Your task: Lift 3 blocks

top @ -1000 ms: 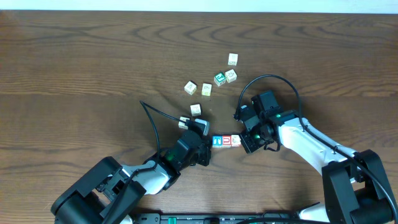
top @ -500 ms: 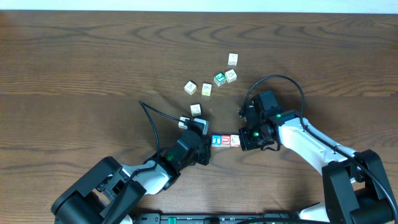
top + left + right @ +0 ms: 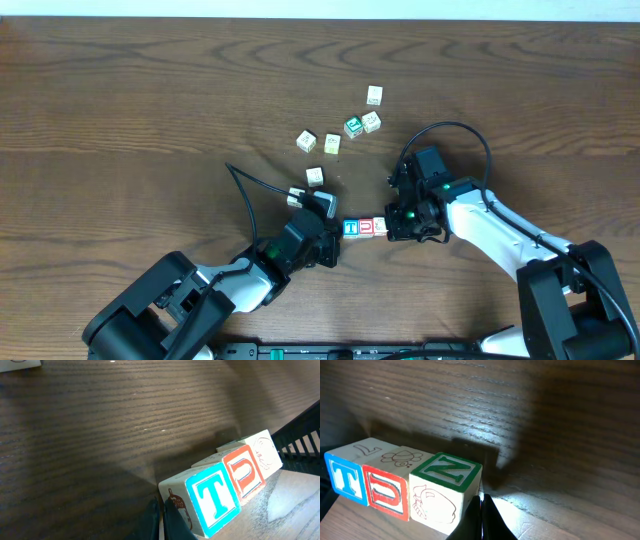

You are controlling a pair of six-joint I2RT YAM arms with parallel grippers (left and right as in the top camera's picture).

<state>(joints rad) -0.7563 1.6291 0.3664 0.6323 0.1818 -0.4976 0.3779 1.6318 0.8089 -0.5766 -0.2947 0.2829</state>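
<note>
Blocks (image 3: 364, 228) for the lift, overhead: blue-faced wooden letter cube (image 3: 349, 228), red-faced wooden letter cube (image 3: 366, 228) and pale cream wooden cube (image 3: 380, 227) sit face to face in one row on the dark wooden table (image 3: 120, 120), between the two arms. Left gripper (image 3: 333, 233) touches the blue end, right gripper (image 3: 391, 226) the pale end. Both have jaws closed to a single tip, with nothing held between them. Judged step: squeezing the row endwise, at the start of the lift. Whether the row has left the table is unclear from above.

Left wrist: closed tip rests against the blue cube's end face. T, U and a reddish sketch face the camera.

Right wrist: closed tip rests against the pale cube, which carries a green N on another face.

Next move, as I judge it: raise both arms together with even inward pressure, or the middle cube may drop.

Room: loose pale cubes (image 3: 315, 176) and green-faced cube (image 3: 352, 127) lie on the far side, apart from the row. Bare table on both sides; far edge well away.
</note>
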